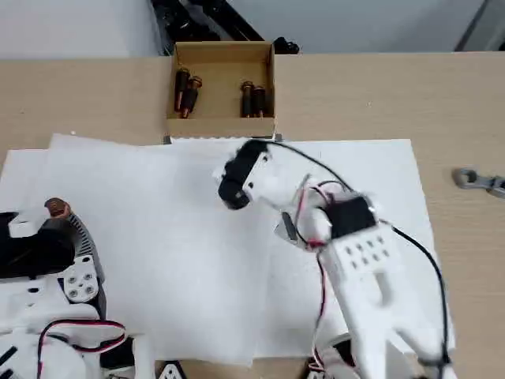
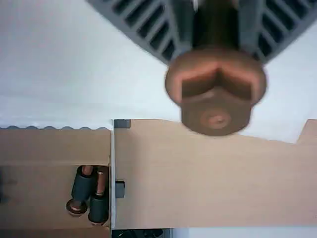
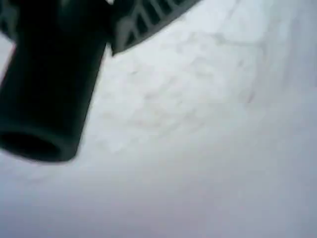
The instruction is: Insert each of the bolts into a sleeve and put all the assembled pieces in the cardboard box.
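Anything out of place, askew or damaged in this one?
One stray: a small metal tool lies on the bare table at the far right, off the white sheet, apart from the task's parts. Nothing looks spilled or damaged.

Our left arm (image 1: 47, 272) sits folded back, the left pincer (image 1: 52, 212) clamped on a bolt (image 2: 216, 91). Our right arm (image 1: 359, 257) stretches forward, the right pincer (image 1: 235, 183) gripping a sleeve (image 3: 47, 84).

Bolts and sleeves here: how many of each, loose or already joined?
Assembled pieces in the cardboard box: 4
Bare bolt in the left claw: 1
Empty sleeve in the right claw: 1
Total: 6
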You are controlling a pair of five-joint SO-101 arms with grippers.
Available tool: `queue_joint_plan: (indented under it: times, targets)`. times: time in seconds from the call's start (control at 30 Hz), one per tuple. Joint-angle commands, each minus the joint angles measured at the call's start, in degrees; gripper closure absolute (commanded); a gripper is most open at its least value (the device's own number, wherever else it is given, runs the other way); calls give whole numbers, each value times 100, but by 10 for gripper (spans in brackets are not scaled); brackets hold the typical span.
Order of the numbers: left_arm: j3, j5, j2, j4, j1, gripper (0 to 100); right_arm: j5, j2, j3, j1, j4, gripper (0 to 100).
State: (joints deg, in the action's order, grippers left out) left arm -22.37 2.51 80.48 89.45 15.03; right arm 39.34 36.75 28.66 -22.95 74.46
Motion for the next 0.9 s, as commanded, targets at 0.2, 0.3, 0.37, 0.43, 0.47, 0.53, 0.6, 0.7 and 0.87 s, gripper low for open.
queue_joint_plan:
  times: [0.2,0.3,0.37,0.43,0.47,0.53,0.6,0.7,0.87]
  targets:
    - [4,-35,-9,-747,0,994,-589,2809,-571,48,-927,995]
    - [-31,-35,-26,-862,-9,994,-607,3327,-290,48,-857,995]
    - [-154,-35,-26,-949,-9,994,-624,3644,79,48,-602,995]
    - [-295,-35,-26,-1029,-18,994,-642,4004,457,48,-338,995]
    - [-356,-35,-26,-1073,-18,994,-642,4198,633,40,-286,995]
    - [-470,-35,-26,-1204,-26,994,-765,4602,1011,31,-295,995]
    - [-602,-35,-26,-1363,-26,994,-1380,5051,1371,4,-541,995]
    - [-840,-35,-26,-1556,-35,994,-2699,5833,2084,4,-1464,995]
    - [-1235,-44,-26,-1864,-35,994,-3798,6730,3508,4,-2721,995]
